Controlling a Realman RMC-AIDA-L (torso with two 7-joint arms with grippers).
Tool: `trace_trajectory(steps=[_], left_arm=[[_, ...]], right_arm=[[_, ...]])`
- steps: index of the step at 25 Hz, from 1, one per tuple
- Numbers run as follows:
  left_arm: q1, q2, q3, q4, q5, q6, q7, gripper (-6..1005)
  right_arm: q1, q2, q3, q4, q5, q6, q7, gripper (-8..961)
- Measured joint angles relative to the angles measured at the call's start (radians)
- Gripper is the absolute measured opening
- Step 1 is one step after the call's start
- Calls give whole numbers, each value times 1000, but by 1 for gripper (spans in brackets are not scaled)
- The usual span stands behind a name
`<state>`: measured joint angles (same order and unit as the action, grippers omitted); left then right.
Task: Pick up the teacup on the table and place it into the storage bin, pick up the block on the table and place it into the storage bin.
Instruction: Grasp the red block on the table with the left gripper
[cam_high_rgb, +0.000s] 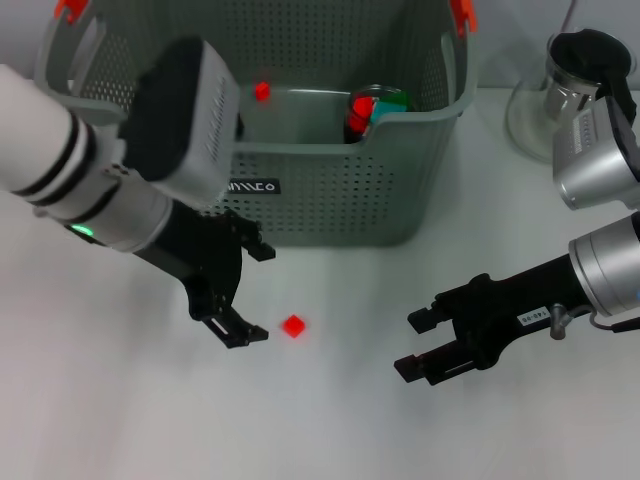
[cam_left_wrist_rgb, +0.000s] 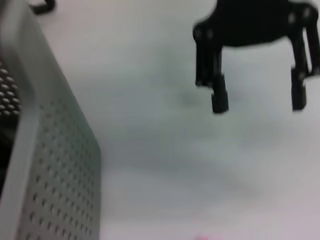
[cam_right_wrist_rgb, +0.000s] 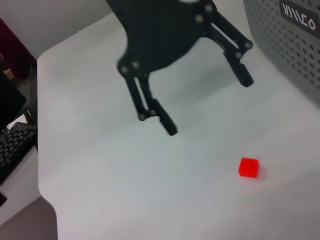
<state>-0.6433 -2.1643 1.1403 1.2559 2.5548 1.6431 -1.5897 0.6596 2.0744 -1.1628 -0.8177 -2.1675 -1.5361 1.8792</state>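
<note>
Right tool (cam_high_rgb: 418, 345) nearest the robot, low over the white worktop (cam_high_rgb: 330, 430), fingers spread wide, holding nothing, pointing toward the robot's left. Just beyond and left of it sits the block (cam_high_rgb: 293, 326), a small bright red cube, flat on the worktop, free of both tools; the right wrist view shows it (cam_right_wrist_rgb: 248, 167) as a glossy cube with one lighter face, alone on bare surface. Left tool (cam_high_rgb: 247, 292) hangs just left of the block, black linkage fingers wide apart, empty, tips near the worktop but not touching the cube; the right wrist view shows the right tool (cam_right_wrist_rgb: 207, 105) with its two fingers splayed, above and short of the block. Behind both stands the bin (cam_high_rgb: 330, 200), grey-green perforated plastic, black label on the front wall, orange clips at the top corners. The left wrist view catches a corner of its dotted wall (cam_left_wrist_rgb: 55, 165) and the left tool's own fingers. Inside the bin, at the right side, lies a cup (cam_high_rgb: 372, 112), red with a green part, partly hidden by the rim; can't tell its exact pose. A small red spot (cam_high_rgb: 262, 91) shows on the bin's inner back wall. Far right, past the bin, a glass jug (cam_high_rgb: 540, 110) stands on the worktop behind the right arm.
</note>
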Motion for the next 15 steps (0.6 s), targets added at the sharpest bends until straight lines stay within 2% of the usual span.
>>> trace_trajectory(steps=[5,10,15], left_arm=[[-27,-2,118,-50,59,-73,48,966],[-83,-1,216,-110,87,-101,61,965],[-136,-2,250,-167,111,-111,86,965]], right_arm=[[0,1,1,0,0,3,18,790],[6,2,7,0,1,4,38,790],[7,6,10,0,2,8,46,790]])
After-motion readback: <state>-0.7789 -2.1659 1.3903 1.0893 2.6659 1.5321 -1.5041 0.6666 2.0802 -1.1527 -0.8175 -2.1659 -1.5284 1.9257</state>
